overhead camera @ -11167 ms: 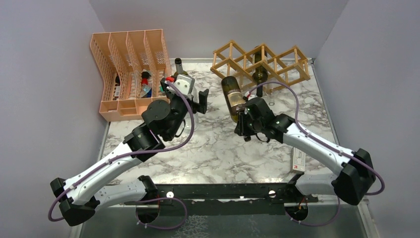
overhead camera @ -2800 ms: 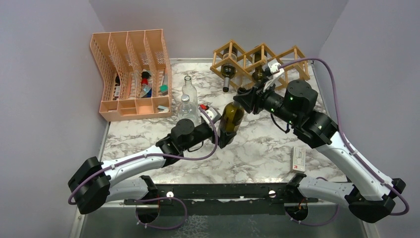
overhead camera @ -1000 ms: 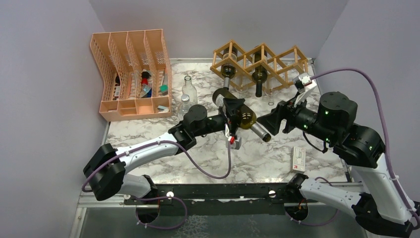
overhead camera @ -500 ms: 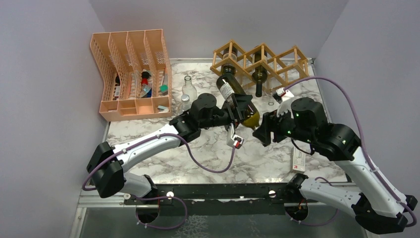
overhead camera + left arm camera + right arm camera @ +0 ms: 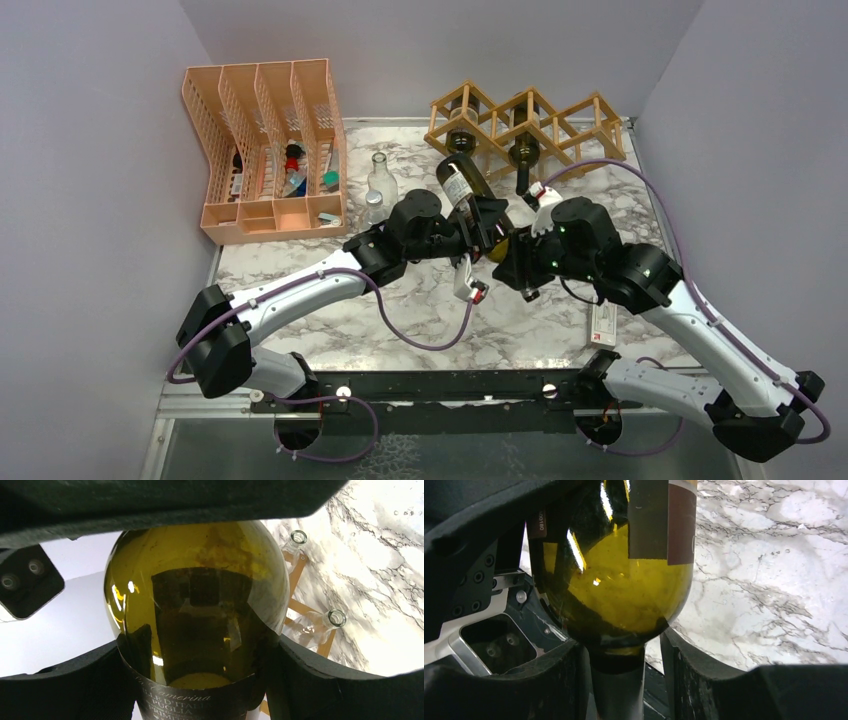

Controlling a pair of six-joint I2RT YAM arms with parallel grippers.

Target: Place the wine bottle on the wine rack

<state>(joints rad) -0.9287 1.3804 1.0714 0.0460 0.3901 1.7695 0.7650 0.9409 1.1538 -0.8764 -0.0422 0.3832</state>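
A dark green wine bottle [image 5: 470, 200] hangs tilted above the table, base toward the wooden lattice wine rack [image 5: 580, 125], neck toward the near right. My left gripper [image 5: 488, 228] is shut on its body; in the left wrist view [image 5: 197, 690] the bottle [image 5: 197, 605] fills the space between both fingers. My right gripper [image 5: 520, 265] is open around the bottle's neck [image 5: 616, 690]. In the right wrist view [image 5: 624, 685] the left finger [image 5: 559, 680] lies against the neck and a gap shows beside the right finger [image 5: 704, 680]. The rack holds two dark bottles [image 5: 521, 156].
A peach mesh file organizer [image 5: 262, 150] stands at the back left. Two clear glass bottles [image 5: 378, 180] stand upright beside it, just behind my left arm. A small white box [image 5: 603, 322] lies at the near right.
My left gripper has taken and turned the bottle so its base points toward the rack. My right gripper has moved left and closed in on the bottle's neck.
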